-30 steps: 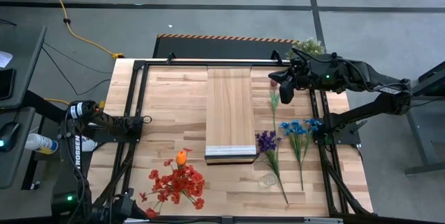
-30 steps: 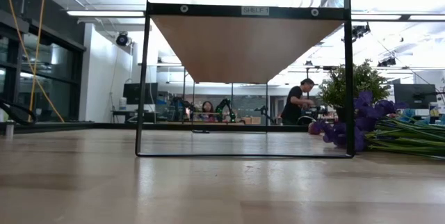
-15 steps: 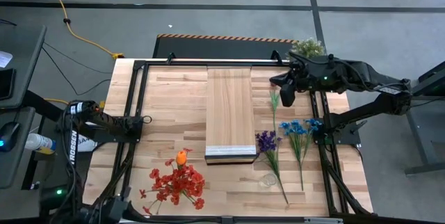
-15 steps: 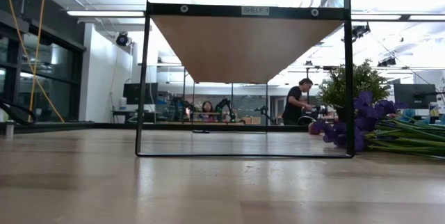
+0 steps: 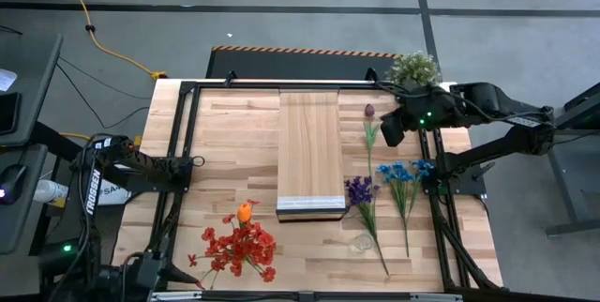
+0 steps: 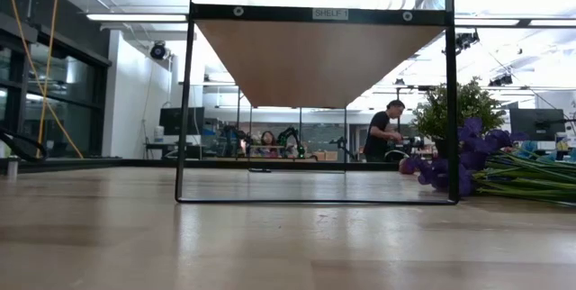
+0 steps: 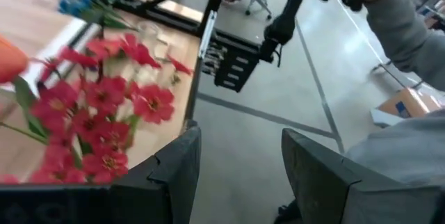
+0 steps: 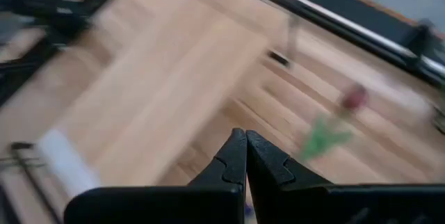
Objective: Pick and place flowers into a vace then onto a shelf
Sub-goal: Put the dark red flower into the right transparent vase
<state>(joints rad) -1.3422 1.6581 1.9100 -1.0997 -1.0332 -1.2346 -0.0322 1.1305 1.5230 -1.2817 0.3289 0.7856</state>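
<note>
Right gripper (image 5: pixel 392 131) retreated; maroon flower (image 5: pixel 369 126) uncovered (thin-stemmed).

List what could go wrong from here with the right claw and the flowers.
1. The right claw is shut and empty above the maroon flower; descending shut, it would likely push the stem rather than grasp it.
2. The purple flowers and blue flowers lie close together, so a grab might snag both.
3. The clear vase lies beside those stems and might be knocked.

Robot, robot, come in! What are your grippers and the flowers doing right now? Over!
Right gripper shut, empty, above maroon flower. Left gripper open, empty, at table's left edge by red flowers. All flowers flat on table, shelf bare. Nothing blocking.
</note>
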